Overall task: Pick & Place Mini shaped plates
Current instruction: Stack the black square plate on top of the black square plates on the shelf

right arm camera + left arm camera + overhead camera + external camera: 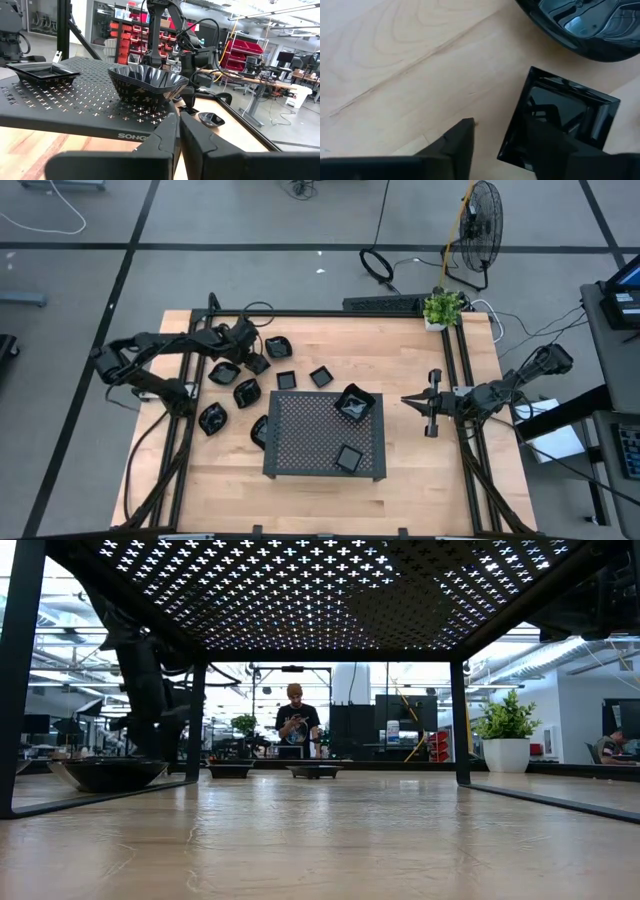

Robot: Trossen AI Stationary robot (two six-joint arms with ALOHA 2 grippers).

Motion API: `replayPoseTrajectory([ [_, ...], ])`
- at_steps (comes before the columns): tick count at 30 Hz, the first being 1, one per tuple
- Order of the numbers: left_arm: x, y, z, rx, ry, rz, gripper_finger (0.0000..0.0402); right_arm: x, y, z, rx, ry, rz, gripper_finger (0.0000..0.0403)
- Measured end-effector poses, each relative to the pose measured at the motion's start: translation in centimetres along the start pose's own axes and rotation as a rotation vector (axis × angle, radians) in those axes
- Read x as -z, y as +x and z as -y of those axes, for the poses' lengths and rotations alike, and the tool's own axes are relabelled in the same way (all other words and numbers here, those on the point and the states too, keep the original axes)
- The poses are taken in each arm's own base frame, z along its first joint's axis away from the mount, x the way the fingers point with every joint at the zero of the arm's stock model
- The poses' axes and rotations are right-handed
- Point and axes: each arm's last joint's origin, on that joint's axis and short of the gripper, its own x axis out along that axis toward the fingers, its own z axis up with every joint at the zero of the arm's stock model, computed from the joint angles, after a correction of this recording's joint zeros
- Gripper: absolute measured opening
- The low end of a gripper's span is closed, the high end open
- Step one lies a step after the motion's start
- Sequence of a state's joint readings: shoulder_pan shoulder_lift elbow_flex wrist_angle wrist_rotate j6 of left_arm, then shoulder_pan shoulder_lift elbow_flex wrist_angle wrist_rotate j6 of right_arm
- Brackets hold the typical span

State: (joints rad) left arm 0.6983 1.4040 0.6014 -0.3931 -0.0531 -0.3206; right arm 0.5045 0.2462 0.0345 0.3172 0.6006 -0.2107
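Note:
Several small glossy black mini shaped plates lie on the wooden table at the far left (224,372), and two more sit on the dark perforated tray (300,450): an angular bowl (355,402) and a square one (348,458). My left gripper (257,363) (505,125) points down, open, at a small square plate (570,115). One finger is over the plate's hollow, the other over the bare table outside its wall. A larger rounded plate (590,25) lies just beyond. My right gripper (420,402) (177,130) waits level and shut, right of the tray. My left gripper straddles one side wall (512,135) of the square plate from above, one finger (547,140) inside and one finger (460,145) outside. A strip of table shows between the outer finger and the wall. Whether the inner finger touches the plate I cannot tell.
A potted plant (442,307) stands at the table's far right corner. Black frame rails (465,370) run along the table's sides. The tray stands on legs above the table (455,720). A person (297,720) stands in the room beyond. Bare wood lies near the front edge.

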Motion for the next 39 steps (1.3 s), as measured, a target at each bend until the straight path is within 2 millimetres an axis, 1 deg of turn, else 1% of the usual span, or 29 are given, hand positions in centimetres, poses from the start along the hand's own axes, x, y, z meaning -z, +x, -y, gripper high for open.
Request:
replayPoseTrajectory([
  [12, 0.0, -0.1, 0.1, 0.020, 0.005, 0.003, 0.0015, 0.0, 0.0, 0.0, 0.000, 0.000, 0.000, 0.0012],
  [14, -0.1, -0.3, 0.0, 0.016, 0.007, 0.017, 0.0008, 0.0, 0.0, 0.0, 0.000, 0.000, 0.000, 0.0011],
  [17, -0.4, -1.3, 0.1, 0.019, 0.022, 0.057, 0.0011, 0.0, 0.0, 0.0, 0.000, 0.000, 0.000, 0.0012],
  [21, -1.0, -3.6, 0.4, 0.021, 0.032, 0.165, 0.0004, 0.0, 0.0, 0.0, 0.000, 0.000, 0.000, 0.0015],
  [25, -1.3, -6.8, 1.1, 0.015, 0.054, 0.303, 0.0005, 0.0, 0.0, 0.0, 0.000, 0.000, 0.000, 0.0014],
  [28, -1.2, -9.4, 1.7, 0.064, 0.073, 0.401, 0.0004, 0.0, 0.0, 0.0, 0.000, 0.000, 0.000, 0.0013],
  [31, -0.8, -11.7, 2.3, 0.123, 0.093, 0.506, 0.0005, 0.0, 0.0, 0.0, 0.000, 0.000, 0.000, 0.0013],
  [34, -0.1, -13.6, 3.0, 0.182, 0.117, 0.590, 0.0003, 0.0, 0.0, 0.0, 0.000, 0.000, 0.000, 0.0013],
  [36, 0.3, -14.6, 3.5, 0.238, 0.134, 0.643, 0.0004, 0.0, 0.0, 0.0, 0.000, 0.000, 0.000, 0.0013],
  [39, 1.0, -15.8, 5.0, 0.347, 0.171, 0.703, 0.0003, 0.0, 0.0, 0.0, 0.000, 0.000, 0.000, 0.0012],
])
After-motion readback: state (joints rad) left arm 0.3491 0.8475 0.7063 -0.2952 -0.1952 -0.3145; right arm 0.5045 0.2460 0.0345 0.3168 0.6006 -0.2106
